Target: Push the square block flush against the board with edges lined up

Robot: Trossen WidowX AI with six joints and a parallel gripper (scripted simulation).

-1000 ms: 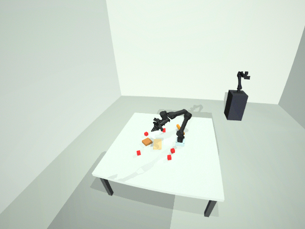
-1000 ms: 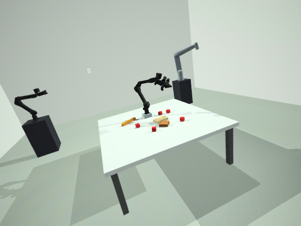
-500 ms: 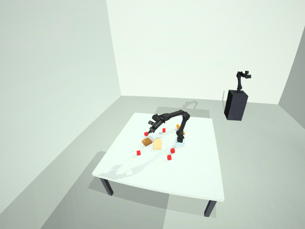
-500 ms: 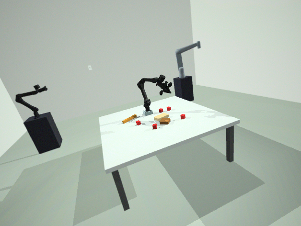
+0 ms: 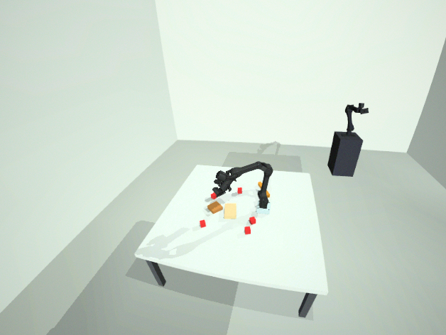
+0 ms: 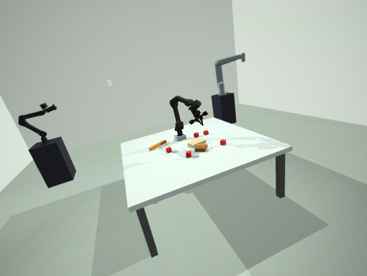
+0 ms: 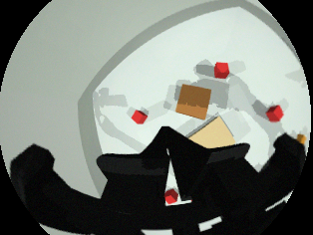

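The square block (image 5: 215, 207) (image 6: 201, 148) (image 7: 194, 97) is brown and lies flat on the table. The board (image 5: 230, 211) (image 6: 196, 143) (image 7: 215, 135) is pale tan and lies flat beside it. The block is turned at an angle to the board. A narrow gap shows between them in the wrist view, and no whole side of the block touches the board. My gripper (image 5: 216, 193) (image 6: 203, 124) (image 7: 164, 128) is shut and empty, raised above the table. In the wrist view its fingers hide part of the board.
Red cubes stand around the two parts, among them one (image 5: 202, 223) (image 6: 222, 142) and one (image 5: 239, 190) (image 6: 168, 149). Another (image 5: 214, 196) (image 6: 188, 154) is near the block. Two more stand near the arm's base. An orange bar (image 6: 157, 145) lies on the arm's other side.
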